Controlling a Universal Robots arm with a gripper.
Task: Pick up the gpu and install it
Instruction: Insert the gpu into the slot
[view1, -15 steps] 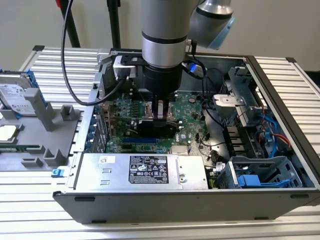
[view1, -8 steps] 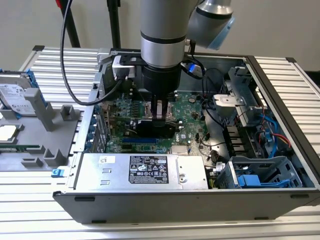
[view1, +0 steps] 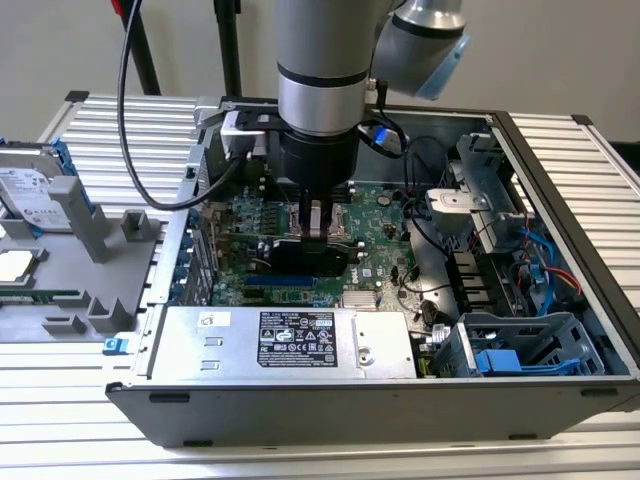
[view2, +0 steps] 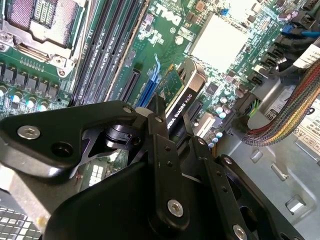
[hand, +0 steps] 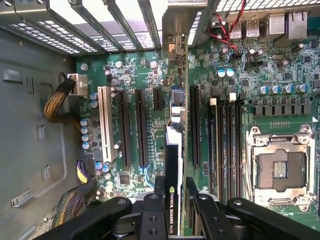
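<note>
The gpu (hand: 171, 165) is a thin card seen edge-on in both wrist views: one face black, the other a green circuit board (view2: 170, 85). A strip of white lettering runs along its black edge, and a small green logo sits beside it. The gripper (hand: 174, 197) has its two black fingers (hand: 155, 210) closed tight on the card's top edge, one on each face, with a gap as wide as the card between them. Below the fingers the card stands upright over the motherboard (hand: 145, 75), lined up along the long black slots (hand: 141, 125). In the exterior view the gripper (view1: 320, 228) holds the card (view1: 312, 256) low inside the open computer case (view1: 560, 140), above the silver power supply (view1: 285, 342) with its white printed label (view1: 297, 340).
</note>
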